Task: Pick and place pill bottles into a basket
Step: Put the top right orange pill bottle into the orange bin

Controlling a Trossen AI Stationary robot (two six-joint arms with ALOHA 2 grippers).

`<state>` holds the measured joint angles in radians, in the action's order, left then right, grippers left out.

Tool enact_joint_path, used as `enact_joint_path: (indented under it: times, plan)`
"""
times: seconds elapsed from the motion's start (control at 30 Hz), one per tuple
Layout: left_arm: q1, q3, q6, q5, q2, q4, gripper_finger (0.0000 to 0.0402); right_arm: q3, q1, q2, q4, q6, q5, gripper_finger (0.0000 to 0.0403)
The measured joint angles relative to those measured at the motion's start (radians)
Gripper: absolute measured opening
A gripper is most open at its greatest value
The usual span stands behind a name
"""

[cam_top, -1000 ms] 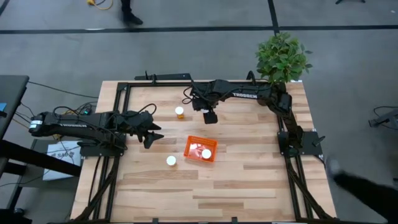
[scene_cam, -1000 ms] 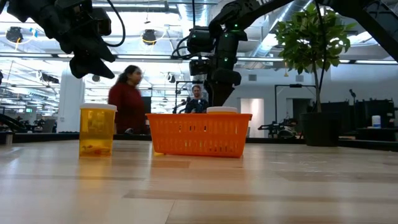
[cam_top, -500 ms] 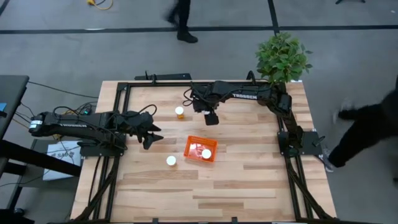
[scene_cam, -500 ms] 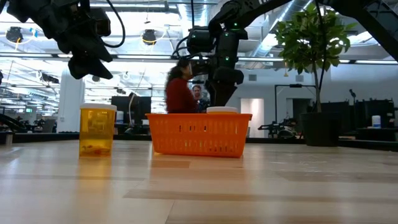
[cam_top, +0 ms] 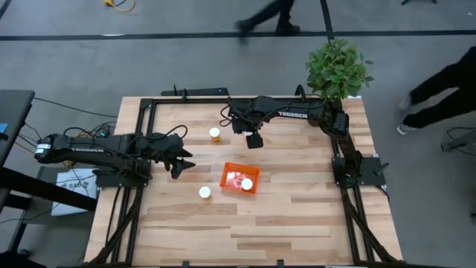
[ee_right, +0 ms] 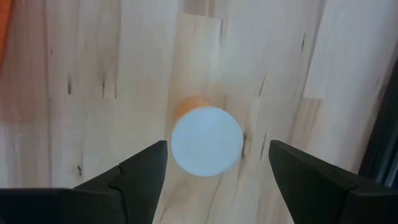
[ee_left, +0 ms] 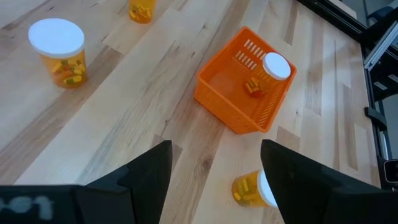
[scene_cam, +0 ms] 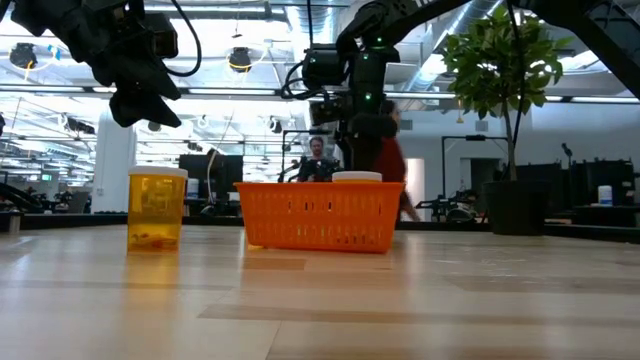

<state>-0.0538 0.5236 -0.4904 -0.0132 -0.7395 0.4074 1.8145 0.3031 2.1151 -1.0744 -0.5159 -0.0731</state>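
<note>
Overhead, I see a pale wood counter [cam_top: 297,223], potted plant [cam_top: 338,68] at its far right corner; both grippers' fingers spread, holding nothing

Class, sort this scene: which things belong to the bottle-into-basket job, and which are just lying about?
Job: basket; pill bottle inside it; loose bottle beside it; back bottle; right gripper above a third bottle; left gripper, waiting at left.
Lying about: potted plant; person walking past.
</note>
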Motion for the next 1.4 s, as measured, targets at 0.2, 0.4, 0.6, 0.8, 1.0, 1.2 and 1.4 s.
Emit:
enact_joint_path:
  times: [0.2,0.4,0.6,0.8,1.0,1.2,1.4]
  plan:
    - [0.0,0.0,0.0,0.001,0.0,-0.001,0.0236,0.0,0.006,0.0,-0.005,0.0,-0.001,0.0276]
    - [0.0,0.0,0.0,0.001,0.0,-0.001,0.0236,0.0,0.006,0.0,0.004,0.001,-0.008,0.0276]
    - [0.0,0.0,0.0,0.002,0.0,-0.001,0.0236,0.0,0.006,0.0,0.004,0.001,-0.008,0.0276]
    - [0.0,0.0,0.016,0.002,0.0,-0.001,0.0236,0.0,0.006,0.0,0.002,0.001,-0.009,0.0276]
    - [0.0,0.0,0.01,0.002,0.0,0.001,0.0236,-0.001,0.006,0.0,-0.003,0.001,-0.009,0.0276]
    - [0.0,0.0,0.002,0.002,0.0,0.004,0.0236,-0.001,0.006,0.0,-0.003,0.001,-0.008,0.0276]
    - [0.0,0.0,-0.002,0.002,0.0,0.005,0.0236,-0.001,0.006,0.0,-0.012,0.001,-0.008,0.0276]
